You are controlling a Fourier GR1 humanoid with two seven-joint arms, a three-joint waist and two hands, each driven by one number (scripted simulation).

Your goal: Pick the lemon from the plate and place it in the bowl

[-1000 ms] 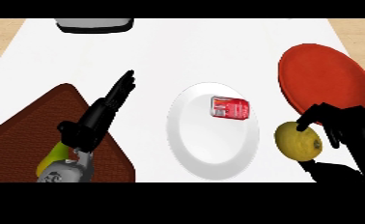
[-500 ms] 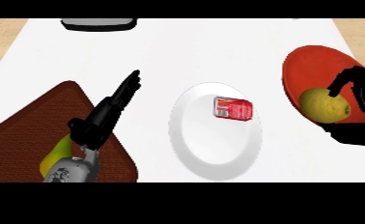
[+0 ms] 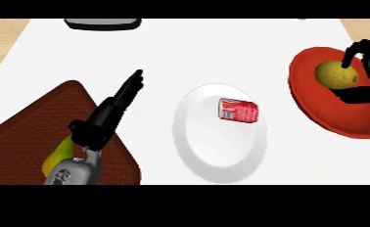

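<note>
At the right edge of the frame, the right hand (image 3: 352,95) curls its black fingers around the lemon (image 3: 335,73), over the red bowl (image 3: 318,108). The lemon is yellow and round. At lower left, the left hand (image 3: 108,113) points up, fingers straight.

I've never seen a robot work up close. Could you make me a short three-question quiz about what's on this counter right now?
1. True or false: the lemon is over the red bowl.
2. What lies on the white plate?
A. a banana
B. a red can
C. nothing
3. Fill in: the left hand shows over the brown ___ with straight fingers.

Key
1. True; the right hand curls round it there.
2. B, the red can lying on its side.
3. mat.
</note>
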